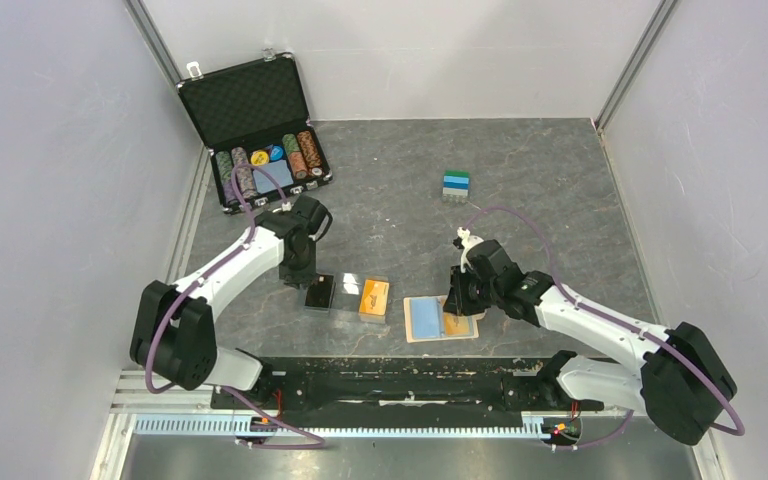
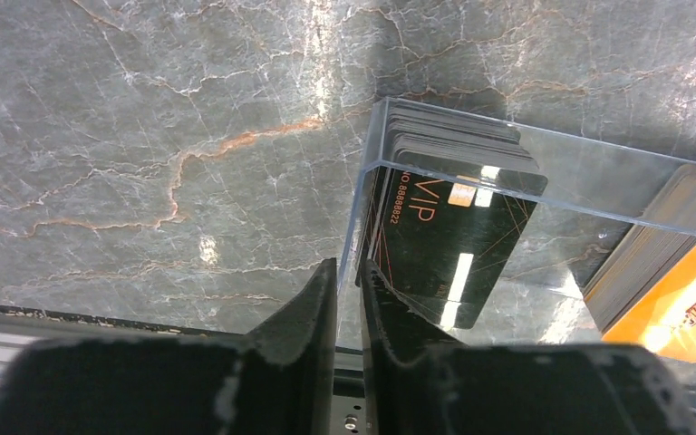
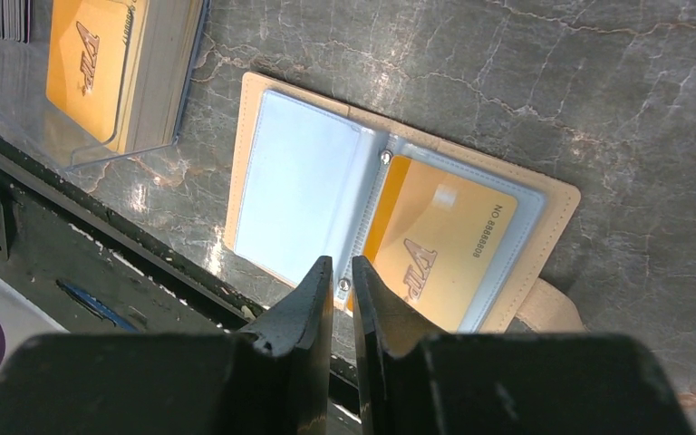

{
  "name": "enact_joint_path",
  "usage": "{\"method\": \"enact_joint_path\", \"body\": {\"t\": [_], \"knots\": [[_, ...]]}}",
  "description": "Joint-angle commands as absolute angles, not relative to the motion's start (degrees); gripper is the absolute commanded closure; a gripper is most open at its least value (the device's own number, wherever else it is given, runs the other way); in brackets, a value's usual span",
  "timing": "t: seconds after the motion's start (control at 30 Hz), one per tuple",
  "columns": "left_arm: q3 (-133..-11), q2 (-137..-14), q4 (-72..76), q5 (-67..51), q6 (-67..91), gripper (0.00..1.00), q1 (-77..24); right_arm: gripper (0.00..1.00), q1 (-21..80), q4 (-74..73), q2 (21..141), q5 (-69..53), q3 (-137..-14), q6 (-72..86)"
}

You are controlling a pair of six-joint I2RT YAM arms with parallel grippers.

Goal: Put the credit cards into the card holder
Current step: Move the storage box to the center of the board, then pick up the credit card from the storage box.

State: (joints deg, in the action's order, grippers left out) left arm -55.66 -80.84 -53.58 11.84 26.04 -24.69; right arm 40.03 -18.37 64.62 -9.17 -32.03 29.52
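Observation:
A clear tray [image 1: 350,283] holds black credit cards [image 1: 320,292] at its left end and orange ones [image 1: 373,298] at its right. My left gripper [image 2: 349,265] hangs over the left end, jaws nearly together. The tray's clear end wall [image 2: 362,208] and the edge of the front black VIP card [image 2: 453,236] both run into the narrow gap. The tan card holder [image 3: 557,227] lies open, with an orange card [image 3: 439,249] in its right sleeve and an empty left sleeve [image 3: 294,181]. My right gripper [image 3: 343,261] is shut, empty, at the holder's near edge by the spine.
An open black chip case [image 1: 255,130] stands at the back left. A small blue-green block [image 1: 456,184] sits mid-table behind the right arm. A black rail [image 1: 390,385] runs along the near edge, just in front of the tray and holder.

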Motion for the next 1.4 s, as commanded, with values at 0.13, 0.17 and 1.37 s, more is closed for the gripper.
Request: {"method": "enact_joint_path", "body": {"t": [0.13, 0.17, 1.37], "knots": [[-53.56, -79.78, -50.11, 7.15, 26.08, 0.91, -24.11, 0.84, 40.34, -18.52, 64.35, -8.28, -35.5, 28.74], [-53.04, -79.61, -49.62, 6.24, 26.73, 0.93, -24.09, 0.84, 40.32, -18.67, 64.26, -8.2, -35.58, 28.72], [-42.2, -68.07, -41.19, -7.73, 40.36, 0.67, -25.71, 0.57, 49.2, -6.5, 75.36, -12.7, -47.53, 35.77]]}}
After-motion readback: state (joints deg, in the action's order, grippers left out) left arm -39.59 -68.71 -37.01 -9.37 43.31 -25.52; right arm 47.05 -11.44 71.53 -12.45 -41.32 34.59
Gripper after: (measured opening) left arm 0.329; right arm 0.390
